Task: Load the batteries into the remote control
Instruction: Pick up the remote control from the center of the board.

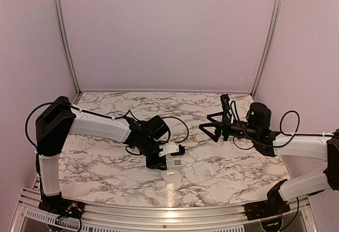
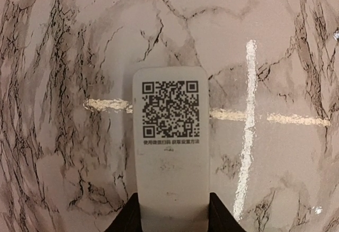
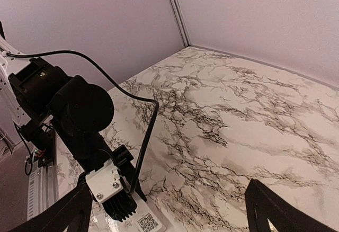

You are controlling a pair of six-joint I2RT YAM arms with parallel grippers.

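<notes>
The remote control [image 2: 170, 152] is a slim white bar lying back-side up on the marble, with a QR code label on top. My left gripper [image 2: 174, 213] is shut on its near end, a black finger pressed against each long side. From above, the left gripper [image 1: 168, 159] and the remote control [image 1: 176, 163] sit at the middle of the table. My right gripper [image 1: 207, 129] hangs open above the table to the right, holding nothing. In the right wrist view, the right gripper [image 3: 164, 216] looks toward the remote control [image 3: 148, 222]. The batteries are out of view.
The marble table top [image 1: 228, 168] is enclosed by pale walls with aluminium posts [image 1: 267, 36] at the back corners. A metal rail [image 1: 169, 211] runs along the near edge. A black cable [image 3: 148, 136] loops from the left wrist over the table.
</notes>
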